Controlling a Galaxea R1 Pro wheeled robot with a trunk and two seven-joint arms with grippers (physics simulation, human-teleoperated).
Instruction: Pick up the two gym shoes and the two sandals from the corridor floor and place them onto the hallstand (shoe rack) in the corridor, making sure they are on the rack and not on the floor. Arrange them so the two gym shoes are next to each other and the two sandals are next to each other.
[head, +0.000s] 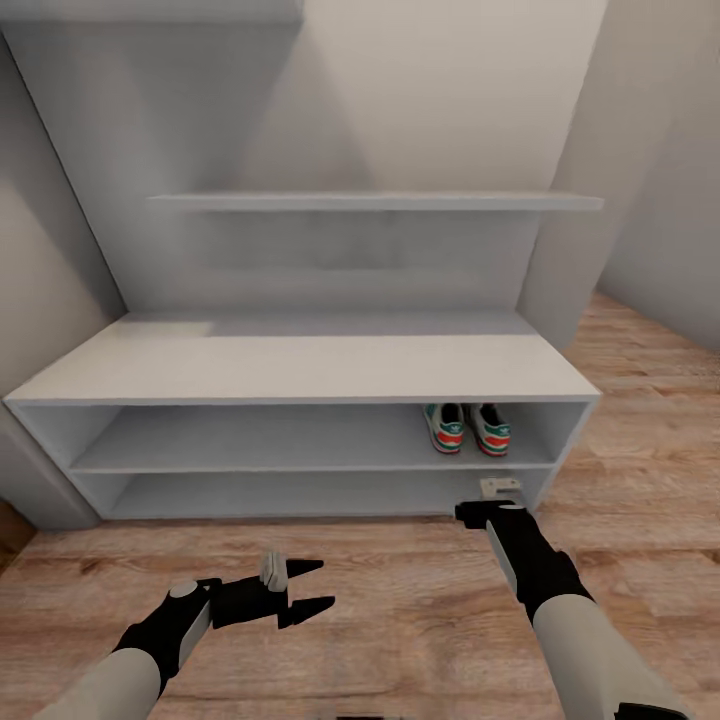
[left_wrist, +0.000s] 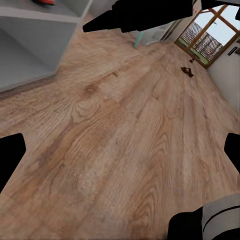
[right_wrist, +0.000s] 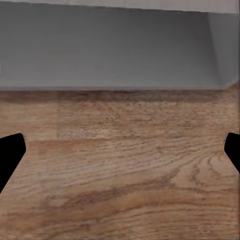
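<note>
Both grippers empty, jaws spread, low over corridor floor (head: 420, 590) before hallstand (head: 300, 365).

Left gripper (head: 305, 590) released, fingers apart, pointing toward right gripper (head: 490, 512). Right gripper unclenched at lower shelf mouth. Two gym shoes (head: 467, 428) side by side on upper tier, just above and beyond right gripper. Small dark sandal-like shape (left_wrist: 187, 71) far down corridor beyond left gripper.

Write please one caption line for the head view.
Two gym shoes sit side by side on the hallstand; both open pincers hover over the corridor floor.
</note>
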